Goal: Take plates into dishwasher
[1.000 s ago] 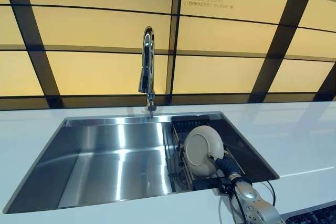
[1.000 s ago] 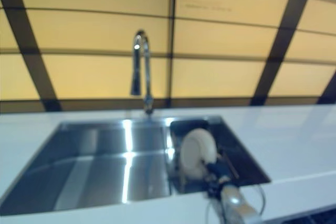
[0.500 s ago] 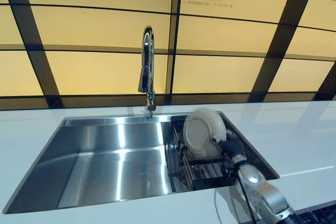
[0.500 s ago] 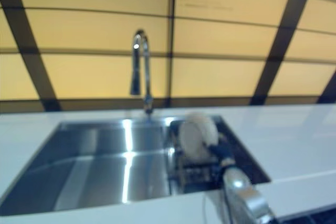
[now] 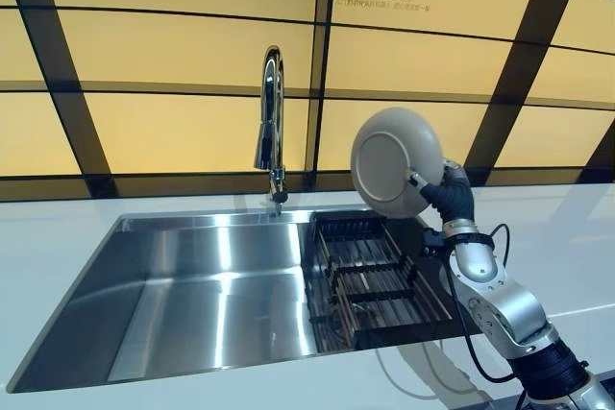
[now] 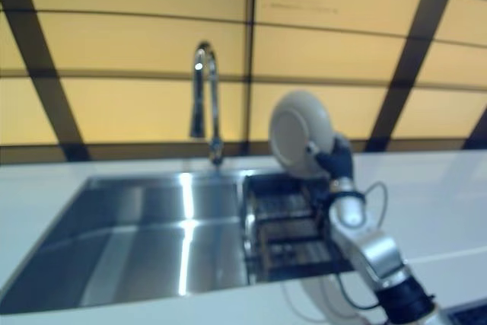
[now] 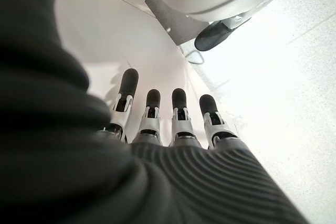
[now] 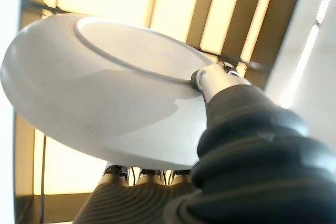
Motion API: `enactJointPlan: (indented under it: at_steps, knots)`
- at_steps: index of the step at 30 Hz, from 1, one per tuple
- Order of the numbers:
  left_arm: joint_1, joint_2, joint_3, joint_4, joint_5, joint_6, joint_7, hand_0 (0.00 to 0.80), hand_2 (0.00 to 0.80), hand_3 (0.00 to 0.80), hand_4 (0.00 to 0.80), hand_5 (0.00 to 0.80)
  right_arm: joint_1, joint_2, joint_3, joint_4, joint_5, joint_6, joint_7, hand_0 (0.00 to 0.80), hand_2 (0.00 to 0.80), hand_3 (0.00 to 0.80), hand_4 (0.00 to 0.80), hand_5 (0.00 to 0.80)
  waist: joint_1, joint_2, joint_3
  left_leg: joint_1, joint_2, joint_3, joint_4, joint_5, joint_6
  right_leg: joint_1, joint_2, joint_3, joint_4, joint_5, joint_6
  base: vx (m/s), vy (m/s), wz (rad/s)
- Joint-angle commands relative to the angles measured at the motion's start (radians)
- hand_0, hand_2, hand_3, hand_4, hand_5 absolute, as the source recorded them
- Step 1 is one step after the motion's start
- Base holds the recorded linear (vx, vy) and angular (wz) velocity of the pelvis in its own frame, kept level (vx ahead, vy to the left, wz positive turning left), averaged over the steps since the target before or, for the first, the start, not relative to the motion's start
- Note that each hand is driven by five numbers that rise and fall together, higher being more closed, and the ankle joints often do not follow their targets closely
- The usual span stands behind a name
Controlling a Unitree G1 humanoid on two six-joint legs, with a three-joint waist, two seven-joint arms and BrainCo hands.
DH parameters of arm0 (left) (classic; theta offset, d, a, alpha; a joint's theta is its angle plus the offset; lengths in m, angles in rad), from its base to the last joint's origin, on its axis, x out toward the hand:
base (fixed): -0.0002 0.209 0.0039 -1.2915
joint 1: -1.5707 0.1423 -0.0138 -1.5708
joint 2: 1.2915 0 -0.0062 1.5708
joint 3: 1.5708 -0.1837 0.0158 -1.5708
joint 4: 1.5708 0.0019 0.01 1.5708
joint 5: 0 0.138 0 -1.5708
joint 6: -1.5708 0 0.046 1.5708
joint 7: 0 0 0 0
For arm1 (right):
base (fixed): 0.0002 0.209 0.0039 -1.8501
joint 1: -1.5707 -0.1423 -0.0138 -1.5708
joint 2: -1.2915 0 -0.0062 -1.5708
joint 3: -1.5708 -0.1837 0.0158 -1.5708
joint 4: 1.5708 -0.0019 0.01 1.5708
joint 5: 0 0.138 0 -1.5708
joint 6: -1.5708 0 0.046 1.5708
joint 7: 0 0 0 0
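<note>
We hold the plate (image 5: 396, 161) upright in our right hand (image 5: 448, 201), thumb and fingers pinching its rim, above the rack (image 5: 377, 280) at the sink's (image 5: 192, 285) right end. Risk: the edge-only pinch may slip, or the plate may strike the faucet (image 5: 271, 122) just left. Our left hand (image 7: 173, 124) hangs relaxed, fingers straight.

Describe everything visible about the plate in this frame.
The plate is round, off-white to pale grey, and looks ceramic, with a raised foot ring on its underside. That underside faces the head camera. It is held up on edge, slightly tilted, in the air above the dark dish rack in the right part of the steel sink, in front of the yellow panelled wall. The right hand pinches its lower right rim, thumb on the underside, fingers behind. Nothing else touches it.
</note>
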Motion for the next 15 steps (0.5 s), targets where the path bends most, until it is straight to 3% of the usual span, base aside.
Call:
enactJointPlan:
  at_steps: [1,7,15]
  knots:
    - [-0.087,0.019,-0.025,0.067,0.017,-0.041,0.003,0.0,0.0,0.0,0.0,0.0,-0.143,-0.058,-0.1,-0.066,-0.006,-0.115,-0.047,0.8,0.8,0.8,0.8,0.8,0.028,0.006,-0.004,-0.024,-0.057,0.015,0.007,-0.062,0.08,0.061,-0.028,0.015,0.111,-0.157,0.092,0.024,0.038,0.0]
    - [-0.065,0.014,-0.01,0.071,-0.017,-0.066,0.009,0.0,0.0,0.0,0.0,0.0,-0.115,-0.103,-0.17,-0.097,-0.049,-0.146,-0.068,0.8,0.8,0.8,0.8,0.8,0.014,0.008,-0.009,-0.022,-0.058,0.026,0.016,-0.069,0.085,0.049,-0.033,0.031,0.133,-0.162,0.096,0.045,0.086,-0.01]
    - [-0.029,0.029,0.02,0.062,0.021,-0.06,0.011,0.0,0.0,0.0,0.0,0.0,0.093,-0.185,-0.405,-0.118,-0.023,-0.285,-0.17,0.8,0.8,0.8,0.8,0.8,-0.027,-0.025,0.021,-0.047,-0.048,0.06,0.05,-0.088,0.104,-0.016,-0.045,0.08,0.196,-0.1,0.137,-0.006,0.05,-0.14]
